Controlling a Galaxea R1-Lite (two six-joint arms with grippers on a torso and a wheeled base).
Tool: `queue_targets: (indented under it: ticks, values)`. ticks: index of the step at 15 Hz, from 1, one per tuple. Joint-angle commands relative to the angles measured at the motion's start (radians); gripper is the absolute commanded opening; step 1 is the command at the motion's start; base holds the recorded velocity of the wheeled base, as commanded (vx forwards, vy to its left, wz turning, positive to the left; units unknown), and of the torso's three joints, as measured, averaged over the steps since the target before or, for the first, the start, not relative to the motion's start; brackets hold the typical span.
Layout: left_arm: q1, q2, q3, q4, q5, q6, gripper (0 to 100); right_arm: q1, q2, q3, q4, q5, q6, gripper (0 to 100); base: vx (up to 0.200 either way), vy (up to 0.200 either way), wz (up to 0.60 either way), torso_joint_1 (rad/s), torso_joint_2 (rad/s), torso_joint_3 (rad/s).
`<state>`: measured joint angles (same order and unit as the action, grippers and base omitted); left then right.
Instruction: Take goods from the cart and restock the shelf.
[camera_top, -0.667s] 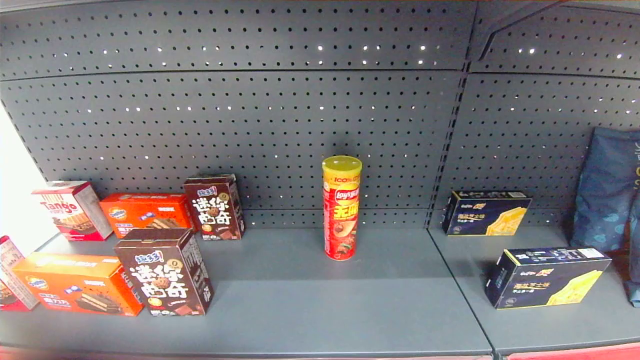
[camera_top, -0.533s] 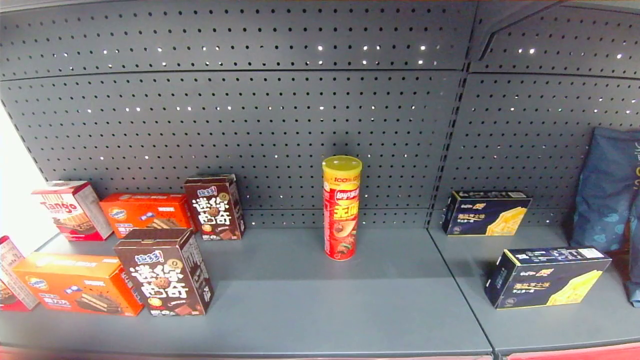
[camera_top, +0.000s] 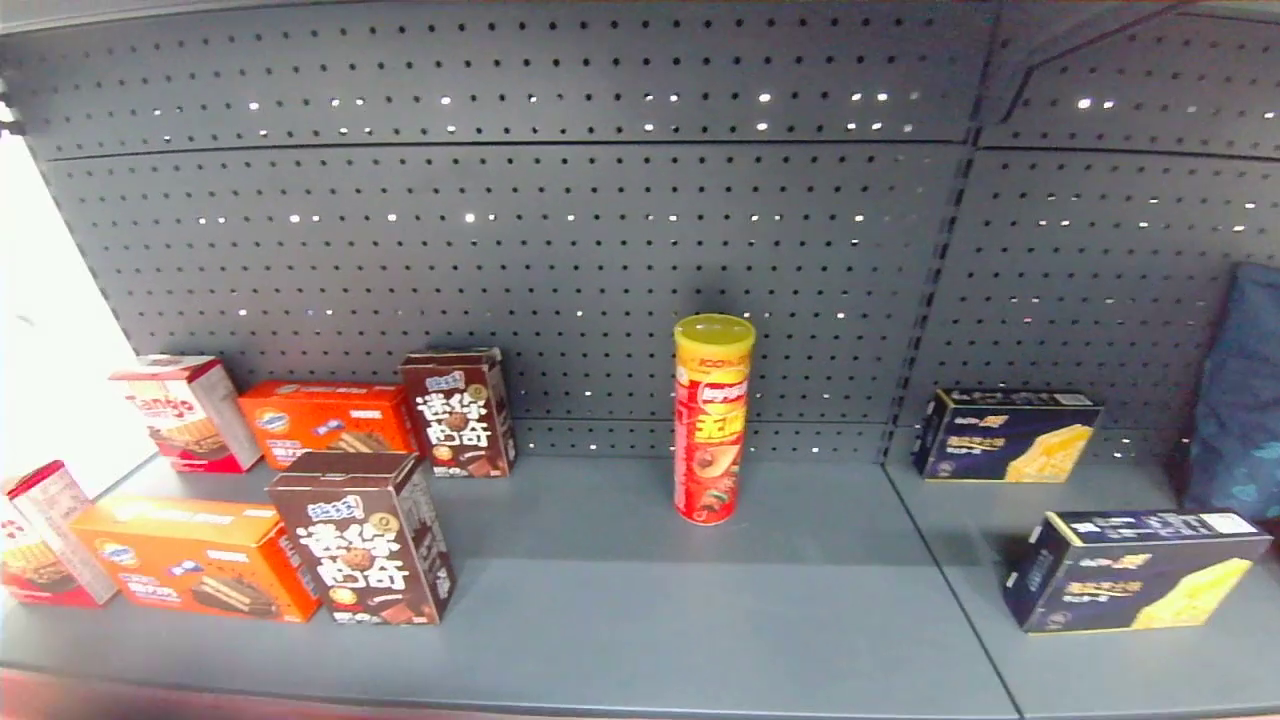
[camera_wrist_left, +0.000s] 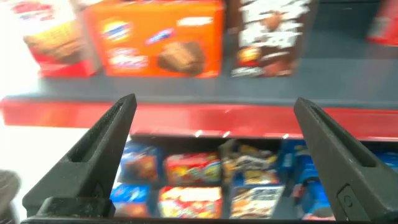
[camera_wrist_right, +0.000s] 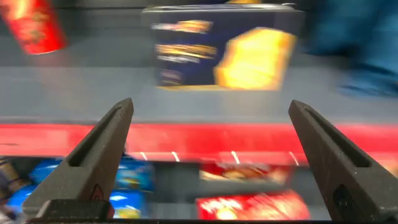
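Red can (camera_top: 712, 420) upright on shelf (camera_top: 650, 620) — left fingers (camera_wrist_left: 93, 155), right fingers (camera_wrist_right: 93, 155) spread wide.

The shelf (camera_top: 640, 620) is carrying one red chip can (camera_top: 713, 420) with a yellow lid, two brown cookie boxes (camera_top: 458, 413) (camera_top: 365, 537), two orange cake boxes (camera_top: 325, 423) (camera_top: 195, 555) and two red-and-white wafer boxes (camera_top: 185, 412) (camera_top: 45, 535). On its right section two dark blue boxes (camera_top: 1005, 435) (camera_top: 1135, 570) with yellow fronts are lying, and one blue bag (camera_top: 1235, 400) is standing at the far edge. The packets (camera_wrist_left: 193, 186) on the tier below are showing too blurred to count.
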<state>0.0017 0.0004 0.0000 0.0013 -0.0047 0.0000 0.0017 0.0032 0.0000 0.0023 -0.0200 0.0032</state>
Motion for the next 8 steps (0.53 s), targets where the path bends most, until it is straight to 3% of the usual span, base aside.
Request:
queue_targets:
  ticks: [1, 8]
  values:
    - [0.000, 0.000, 0.000, 0.000, 0.000, 0.000, 100, 0.000, 0.000, 0.000, -0.001, 0.000, 0.000, 100, 0.000, 0.000, 0.60, 0.017, 0.02, 0.002]
    - [0.000, 0.000, 0.000, 0.000, 0.000, 0.000, 100, 0.000, 0.000, 0.000, -0.001, 0.000, 0.000, 100, 0.000, 0.000, 0.60, 0.006, 0.00, 0.000]
